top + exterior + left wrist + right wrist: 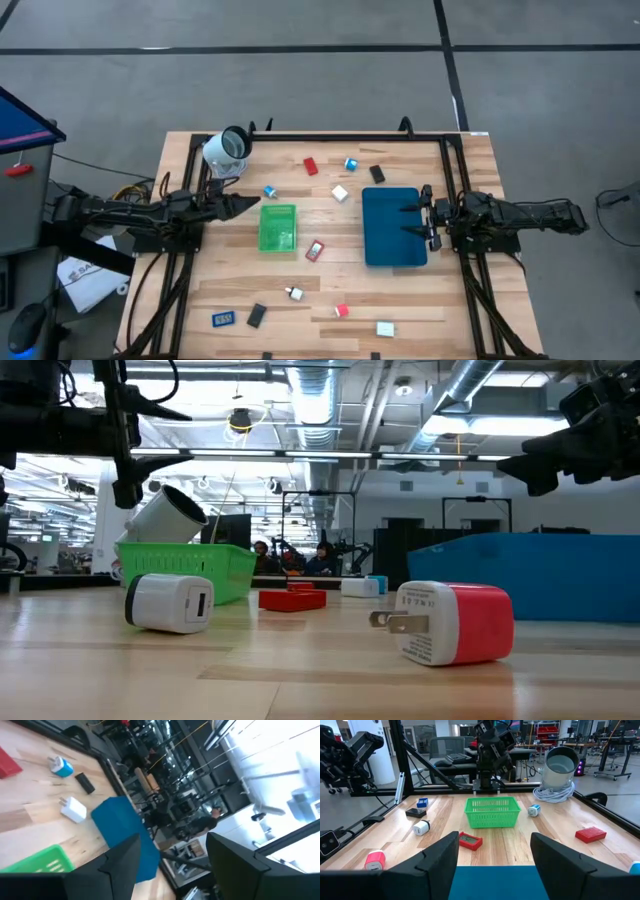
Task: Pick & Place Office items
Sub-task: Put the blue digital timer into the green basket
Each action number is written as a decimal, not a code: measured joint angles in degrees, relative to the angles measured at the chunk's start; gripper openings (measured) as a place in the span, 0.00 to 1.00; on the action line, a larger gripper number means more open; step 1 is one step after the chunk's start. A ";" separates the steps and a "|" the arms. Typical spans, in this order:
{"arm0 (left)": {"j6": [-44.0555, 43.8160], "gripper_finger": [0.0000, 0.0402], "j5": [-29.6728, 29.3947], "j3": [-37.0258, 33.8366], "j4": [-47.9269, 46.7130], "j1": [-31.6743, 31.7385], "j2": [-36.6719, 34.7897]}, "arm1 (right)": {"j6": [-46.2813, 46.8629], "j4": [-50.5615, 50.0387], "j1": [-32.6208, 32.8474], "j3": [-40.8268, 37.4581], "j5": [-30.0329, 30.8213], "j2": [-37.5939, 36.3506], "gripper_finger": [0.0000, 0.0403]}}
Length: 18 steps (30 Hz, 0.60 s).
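Observation:
Small office items lie scattered on the wooden table: a red block [311,166], a blue-and-white piece [351,164], a black block [377,174], a white plug [340,193], a flat red piece [315,250], and a red-and-white plug [342,311]. Near the front edge are a white block [386,328], a black piece [257,315] and a blue piece [223,319]. My left gripper [250,204] hovers open and empty just left of the green tray [277,227]. My right gripper [410,220] hangs open and empty over the right edge of the dark blue tray [393,227].
A white cylinder [228,150] with a dark opening lies at the far left corner on a coil of cable. Black frame rails run along the table's left, right and far edges. Bare wood lies between the two trays and toward the near edge.

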 joint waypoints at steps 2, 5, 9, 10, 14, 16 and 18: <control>-1.66 0.56 -0.02 0.01 2.50 -0.61 0.00 | -0.02 0.00 0.00 0.00 0.00 0.02 0.59; -2.19 0.56 -0.02 0.00 7.35 -2.09 0.00 | -0.06 0.07 -0.01 0.00 0.06 0.01 0.59; -8.14 0.56 -0.04 0.00 11.39 -4.75 0.03 | 5.18 4.02 -0.19 -0.02 0.20 0.01 0.59; -9.48 0.56 -0.06 0.02 12.06 -5.48 0.28 | 7.99 5.98 -0.13 -0.02 0.54 -0.07 0.59; -12.13 0.56 -2.34 1.74 12.28 -9.41 3.26 | 10.07 15.17 -0.83 -0.01 3.30 -0.14 0.59; -12.63 0.56 -4.02 3.23 12.31 -11.48 6.12 | 11.63 21.34 -1.14 0.00 3.21 -0.09 0.59; -13.46 0.56 -4.06 4.90 12.59 -13.48 9.79 | 19.29 28.32 -1.14 -0.02 4.19 -0.11 0.59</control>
